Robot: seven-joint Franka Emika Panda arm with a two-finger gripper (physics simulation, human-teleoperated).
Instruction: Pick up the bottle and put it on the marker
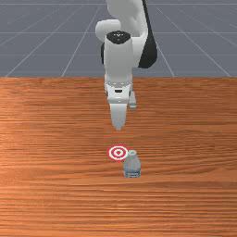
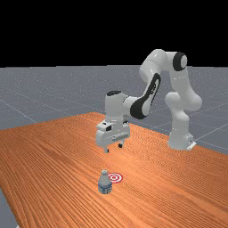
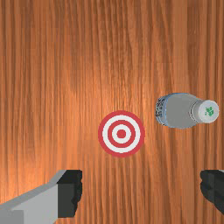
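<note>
Bottle (image 3: 178, 110) upright beside marker (image 3: 121, 134); open gripper (image 2: 113, 148) above; wooden table (image 2: 53, 151) around both.

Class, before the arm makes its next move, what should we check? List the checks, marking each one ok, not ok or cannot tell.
1. Gripper open and holding nothing: ok.
2. Bottle upright on the table: ok.
3. Marker uncovered, ready to receive the bottle: ok, the bottle stands beside it.
4. Gripper directly over the bottle: not ok, it looks off to one side.
5. Gripper low enough to grasp: not ok, it hangs higher than the bottle's top.
6. Opening wide enough for the bottle: cannot tell, since the two are at different heights.
</note>
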